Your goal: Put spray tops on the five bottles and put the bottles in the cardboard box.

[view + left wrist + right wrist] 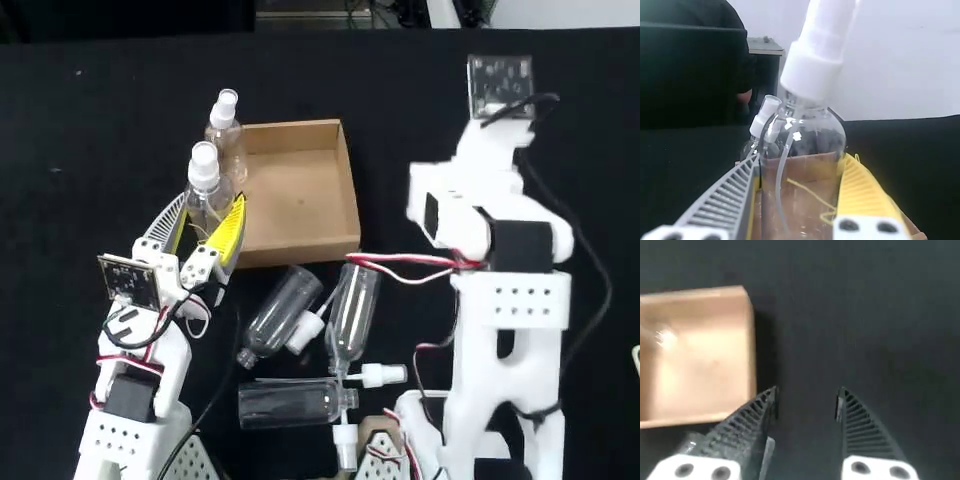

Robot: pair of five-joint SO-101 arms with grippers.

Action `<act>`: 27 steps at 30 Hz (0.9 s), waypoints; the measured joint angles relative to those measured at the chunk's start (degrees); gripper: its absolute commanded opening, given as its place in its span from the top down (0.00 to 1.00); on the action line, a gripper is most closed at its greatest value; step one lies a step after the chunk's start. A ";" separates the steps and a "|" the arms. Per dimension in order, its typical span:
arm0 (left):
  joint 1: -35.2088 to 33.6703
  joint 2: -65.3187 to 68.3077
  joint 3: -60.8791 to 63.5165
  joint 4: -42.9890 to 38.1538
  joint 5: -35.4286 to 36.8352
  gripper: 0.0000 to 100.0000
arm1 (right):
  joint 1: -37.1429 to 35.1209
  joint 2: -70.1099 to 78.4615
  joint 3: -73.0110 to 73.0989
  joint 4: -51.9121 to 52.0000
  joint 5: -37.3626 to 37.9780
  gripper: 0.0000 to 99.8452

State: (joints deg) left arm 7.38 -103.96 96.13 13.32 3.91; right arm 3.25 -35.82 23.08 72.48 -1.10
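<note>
Nearest the arm bases, behind and to the right of the left gripper (212,205): three clear bottles without tops, lying flat on the black worktop (80,120). Closest of all, the crosswise bottle (285,404), neck toward the right, with a loose spray top (345,445) just beside that neck. A little farther out, the left lying bottle (283,312) and the right lying bottle (353,308), side by side, necks pointing back toward the bases. Near the neck of the right one, a second loose spray top (380,375); between the pair, a third white top (305,332), touching or merely close, cannot tell.

Left gripper clenched on the held bottle (208,190): grey finger on one side, yellow finger on the other, pressing the clear body below the shoulder. Bottle upright, beside the left wall of the cardboard box (350,190), white fitted top (204,160) seated on its neck.

Just beyond the left gripper's fingertips: the far bottle (226,140), upright, also wearing a spray top, at the box's left wall; inside or outside that wall, cannot tell.

Farthest: right gripper (807,395), released, fingers spread around nothing, hanging over bare worktop, with the open box just off to its left.
</note>
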 measured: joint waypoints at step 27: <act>-29.54 2.37 -4.75 -7.65 0.00 0.97 | -6.33 0.00 36.75 -34.11 0.00 0.84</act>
State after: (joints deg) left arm -22.15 -101.58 91.38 5.67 3.91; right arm -3.08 -35.82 59.82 38.37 -1.10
